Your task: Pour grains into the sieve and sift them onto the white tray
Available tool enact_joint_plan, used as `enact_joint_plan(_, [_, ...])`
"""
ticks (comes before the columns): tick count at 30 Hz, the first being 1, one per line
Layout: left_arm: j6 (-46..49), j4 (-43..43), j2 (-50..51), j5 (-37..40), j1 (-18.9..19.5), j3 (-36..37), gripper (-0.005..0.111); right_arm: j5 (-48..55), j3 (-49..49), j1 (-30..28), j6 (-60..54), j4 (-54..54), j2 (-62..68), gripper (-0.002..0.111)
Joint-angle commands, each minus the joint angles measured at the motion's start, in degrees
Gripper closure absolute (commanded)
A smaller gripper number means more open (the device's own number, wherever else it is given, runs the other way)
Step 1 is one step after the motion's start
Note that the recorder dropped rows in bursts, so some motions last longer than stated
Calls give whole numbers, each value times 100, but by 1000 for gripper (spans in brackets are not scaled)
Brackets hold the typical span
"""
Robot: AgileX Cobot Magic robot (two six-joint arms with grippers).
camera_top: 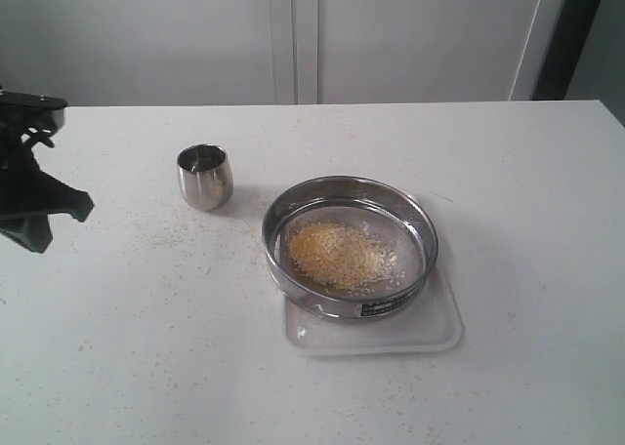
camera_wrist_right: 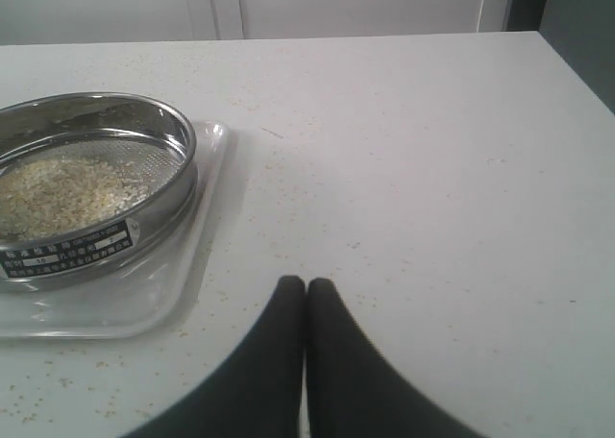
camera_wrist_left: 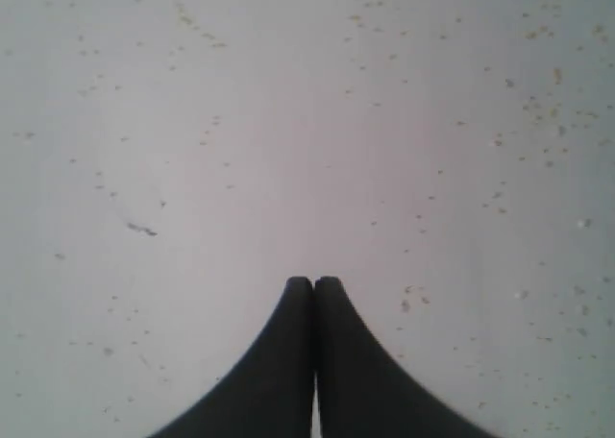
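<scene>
Currently the sieve (camera_top: 332,303) sits level on the white tray (camera_top: 430,333), open side up, rim label facing the exterior camera. Grains (camera_top: 337,253) lie heaped on its mesh. Above the bench (camera_top: 527,191), the left jaws and right jaws are pressed together, empty.

The left end effector (camera_wrist_left: 313,284) is showing two matte black fingers (camera_wrist_left: 274,371), each flaring wide at the base and tapering in a smooth curve to a rounded tip. The right end effector (camera_wrist_right: 306,284) is showing the same plain black, curved shapes. Behind the left end effector, the left arm (camera_top: 29,191) is appearing black and angular, its finer details too dark to tell.
</scene>
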Motion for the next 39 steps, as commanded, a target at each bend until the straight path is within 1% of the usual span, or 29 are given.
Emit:
enact_joint_plan(1, [-113,-329,-94,213,528,54,107,-69,28,-61,-3,6,-30,108])
enact_joint_plan(2, [-113,-456,-142,201,672,87,107,-69,28,-61,-3,6,-30,108])
enact_joint_plan(4, [-113,-538,-260,105,841,215,107,-69,28,-61,-3,6,-30,108])
enact_joint_plan(8, [-113,-591,-646,-150,1057,617,107,-69,28,-61,-3,6,-30,108])
enact_joint_plan(16, [13,-574,-1734,-305,1069,1409,107,-69,28,-61,-3,6,-30,108])
enact_joint_plan(20, [13,-574,-2572,-460,1069,2006,107,-69,28,-61,-3,6,-30,108])
enact_joint_plan(24, [13,-620,-3348,-451,1069,2387,107,-69,28,-61,-3,6,-30,108])
enact_joint_plan(27, [13,-627,-3871,-429,1069,2564,107,-69,28,-61,-3,6,-30,108])
enact_joint_plan(39, [38,-762,-5245,-415,1069,3063,107,-69,28,-61,-3,6,-30,108])
